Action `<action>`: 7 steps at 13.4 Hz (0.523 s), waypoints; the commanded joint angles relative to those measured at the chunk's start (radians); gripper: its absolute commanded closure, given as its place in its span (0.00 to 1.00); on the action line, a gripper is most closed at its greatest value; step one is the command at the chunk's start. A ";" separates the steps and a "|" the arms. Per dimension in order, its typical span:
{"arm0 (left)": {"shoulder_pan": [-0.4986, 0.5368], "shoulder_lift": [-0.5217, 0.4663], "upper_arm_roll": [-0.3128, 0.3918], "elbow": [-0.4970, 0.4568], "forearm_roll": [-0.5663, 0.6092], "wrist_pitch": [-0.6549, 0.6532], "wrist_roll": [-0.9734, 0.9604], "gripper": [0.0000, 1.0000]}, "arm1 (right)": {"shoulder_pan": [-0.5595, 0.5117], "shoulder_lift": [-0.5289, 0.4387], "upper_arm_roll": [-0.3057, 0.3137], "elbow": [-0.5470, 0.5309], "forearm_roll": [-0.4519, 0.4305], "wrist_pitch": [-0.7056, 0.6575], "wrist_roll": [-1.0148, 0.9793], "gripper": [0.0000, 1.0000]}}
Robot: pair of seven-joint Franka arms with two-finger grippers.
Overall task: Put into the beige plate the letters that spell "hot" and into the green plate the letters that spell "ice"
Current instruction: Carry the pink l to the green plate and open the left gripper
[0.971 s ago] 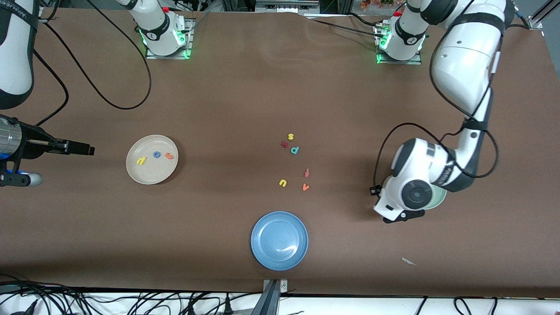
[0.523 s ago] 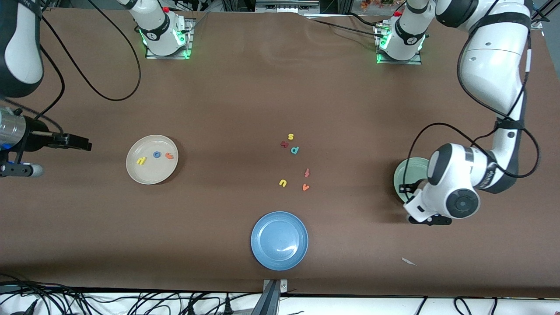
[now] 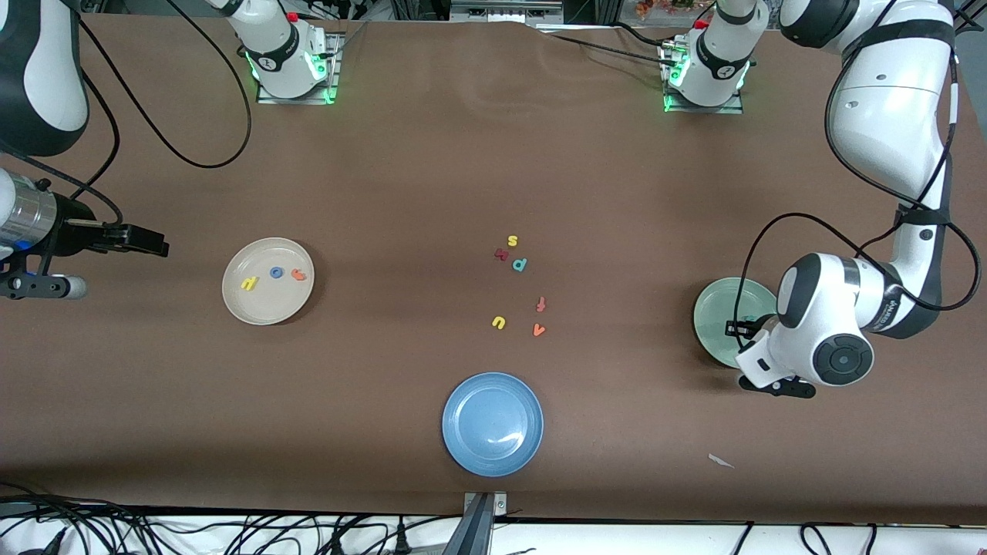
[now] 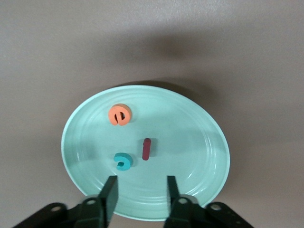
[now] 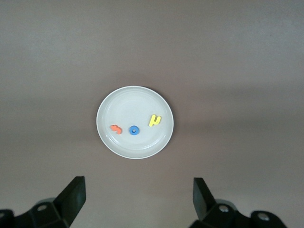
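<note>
Sorting appears finished. Yellow h (image 3: 247,284), blue o (image 3: 276,272) and orange t (image 3: 298,274) are seen lying in the beige plate (image 3: 254,312) toward the right arm's end of the table, and orange e (image 4: 120,114), teal c (image 4: 123,162) and dark red i (image 4: 147,148) in the green plate (image 4: 204,142) toward the left arm's end. The left gripper (image 4: 140,194) is held over the green plate, released and empty. The right gripper (image 5: 137,197) is spread wide, grasping nothing, and the arm waits. No loose letters seem left to be moved.
</note>
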 commanded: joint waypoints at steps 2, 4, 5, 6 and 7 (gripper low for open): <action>0.015 -0.047 -0.011 -0.002 0.008 -0.006 0.018 0.00 | -0.018 -0.029 0.019 -0.036 -0.014 0.014 -0.007 0.00; 0.015 -0.063 -0.011 0.000 -0.041 -0.006 0.014 0.00 | -0.018 -0.029 0.019 -0.036 -0.014 0.014 -0.004 0.00; 0.015 -0.070 -0.011 0.000 -0.061 -0.006 0.015 0.00 | -0.018 -0.029 0.021 -0.036 -0.014 0.015 -0.002 0.00; 0.017 -0.076 -0.011 0.000 -0.063 -0.008 0.017 0.00 | -0.018 -0.029 0.021 -0.036 -0.014 0.015 -0.001 0.00; 0.021 -0.083 -0.010 -0.002 -0.067 -0.006 0.015 0.00 | -0.017 -0.029 0.021 -0.036 -0.014 0.015 0.001 0.00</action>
